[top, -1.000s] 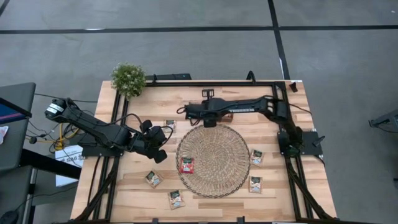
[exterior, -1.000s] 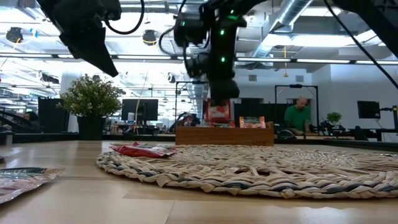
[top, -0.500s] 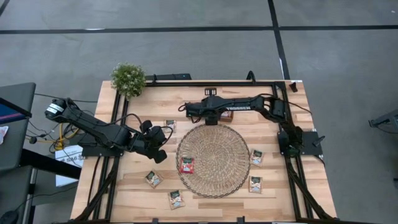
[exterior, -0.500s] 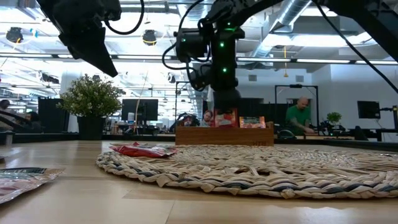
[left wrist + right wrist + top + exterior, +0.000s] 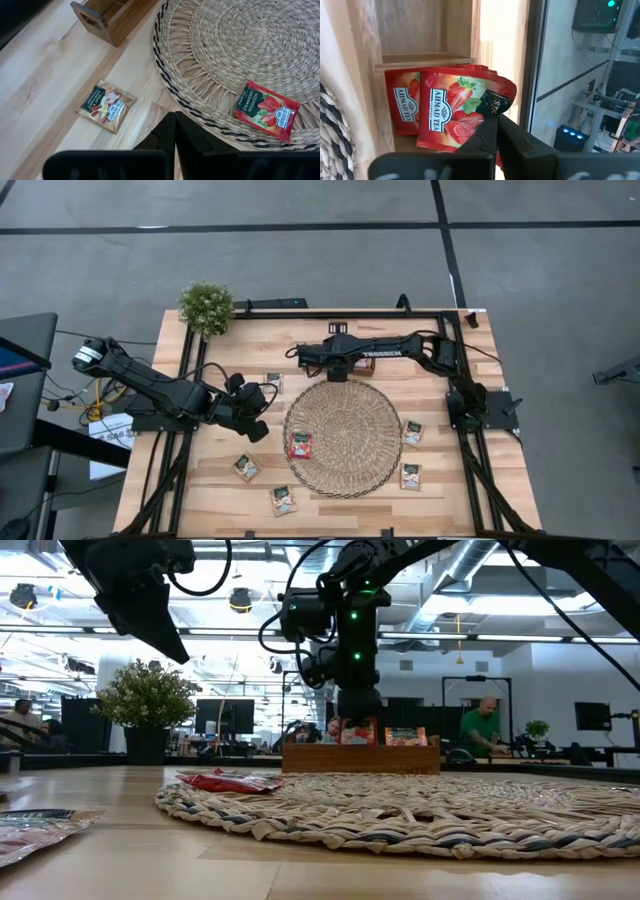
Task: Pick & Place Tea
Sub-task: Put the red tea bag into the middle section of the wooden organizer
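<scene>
Six tea sachets lie loose in the overhead view: one red sachet (image 5: 300, 445) on the round straw mat (image 5: 343, 437), and five pale ones on the bare counter (image 5: 330, 500), one by the left arm (image 5: 273, 379), two off the mat's left front (image 5: 246, 468) (image 5: 283, 500), and two to its right (image 5: 412, 432) (image 5: 410, 476). More red strawberry sachets stand in the wooden tray (image 5: 410, 30) at the mat's far edge; at least two show in the right wrist view. The right end effector (image 5: 493, 131) is over that tray, its fingers together on the corner of the front strawberry sachet (image 5: 455, 115). The left end effector (image 5: 174, 131) hangs closed and empty beside the mat's left edge, between a pale sachet and the red one on the mat.
</scene>
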Controlling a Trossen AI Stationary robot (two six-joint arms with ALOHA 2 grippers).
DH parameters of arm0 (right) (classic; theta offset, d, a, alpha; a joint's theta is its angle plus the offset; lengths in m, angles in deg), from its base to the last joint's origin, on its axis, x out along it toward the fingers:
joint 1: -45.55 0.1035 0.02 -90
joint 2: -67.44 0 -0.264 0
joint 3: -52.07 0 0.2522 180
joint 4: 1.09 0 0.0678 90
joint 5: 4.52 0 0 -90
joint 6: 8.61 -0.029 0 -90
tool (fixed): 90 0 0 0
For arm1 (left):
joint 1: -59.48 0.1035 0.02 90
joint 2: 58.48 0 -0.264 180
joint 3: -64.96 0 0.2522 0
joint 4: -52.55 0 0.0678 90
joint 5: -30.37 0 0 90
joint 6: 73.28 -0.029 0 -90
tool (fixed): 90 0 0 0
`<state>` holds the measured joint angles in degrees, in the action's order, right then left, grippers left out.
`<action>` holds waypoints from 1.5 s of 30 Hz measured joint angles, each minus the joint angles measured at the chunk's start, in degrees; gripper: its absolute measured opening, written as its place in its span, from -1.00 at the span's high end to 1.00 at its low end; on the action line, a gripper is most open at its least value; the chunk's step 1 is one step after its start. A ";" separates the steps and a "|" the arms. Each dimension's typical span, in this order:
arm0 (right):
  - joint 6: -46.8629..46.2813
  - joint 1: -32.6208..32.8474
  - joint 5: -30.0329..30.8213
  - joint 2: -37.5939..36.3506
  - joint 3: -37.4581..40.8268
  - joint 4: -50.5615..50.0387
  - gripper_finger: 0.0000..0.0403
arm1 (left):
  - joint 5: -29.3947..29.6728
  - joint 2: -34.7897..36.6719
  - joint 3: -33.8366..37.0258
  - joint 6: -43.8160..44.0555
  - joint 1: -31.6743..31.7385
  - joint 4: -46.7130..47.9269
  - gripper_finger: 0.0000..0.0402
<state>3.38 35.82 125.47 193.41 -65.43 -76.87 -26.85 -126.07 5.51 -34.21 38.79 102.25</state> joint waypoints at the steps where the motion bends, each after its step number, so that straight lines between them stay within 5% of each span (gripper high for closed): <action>1: 0.00 -0.16 0.00 0.00 0.00 -0.02 1.00 | 0.00 0.00 0.00 -0.01 0.00 0.00 1.00; 26: 0.34 -0.51 -4.13 0.00 0.00 -0.02 0.97 | 0.00 0.00 0.00 -0.02 0.00 -0.02 1.00; 45: 0.38 -0.39 -6.62 -0.48 0.02 -2.93 0.26 | 0.02 0.00 0.00 -0.02 0.00 -0.05 1.00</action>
<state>3.76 35.43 118.85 192.94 -65.41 -79.81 -26.83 -126.07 5.51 -34.23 38.79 102.21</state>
